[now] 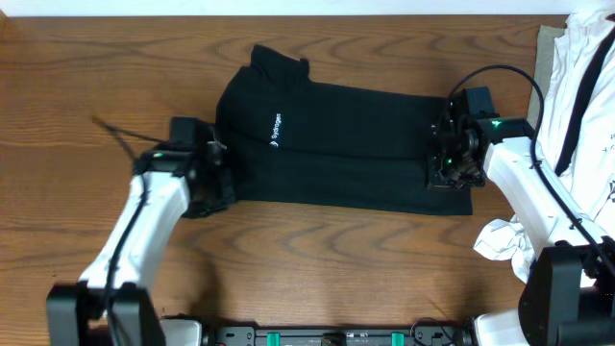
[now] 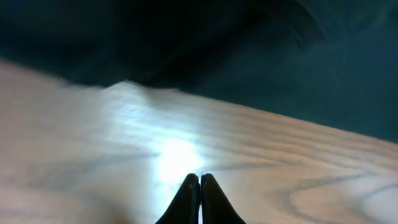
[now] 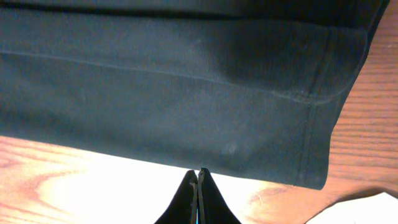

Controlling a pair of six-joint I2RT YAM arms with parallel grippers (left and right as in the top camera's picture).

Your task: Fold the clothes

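Note:
The clothes (image 1: 336, 144) are one black garment with small white lettering, lying flat and folded across the middle of the wooden table (image 1: 317, 259). My left gripper (image 1: 216, 187) is at its left edge, shut and empty. In the left wrist view the fingertips (image 2: 193, 183) hover over bare wood, with the dark clothes (image 2: 249, 56) ahead of them. My right gripper (image 1: 450, 173) is at the garment's right end, shut and holding nothing. In the right wrist view my right gripper (image 3: 198, 172) sits just short of the hem of the clothes (image 3: 186, 106), whose stitched corner is at the right.
A pile of white garments with black straps (image 1: 586, 77) fills the table's right edge. Another white bundle (image 1: 504, 245) lies just past the black garment's near right corner, its tip (image 3: 367, 211) showing in the right wrist view. A thin dark cable (image 1: 120, 139) runs left of the left arm.

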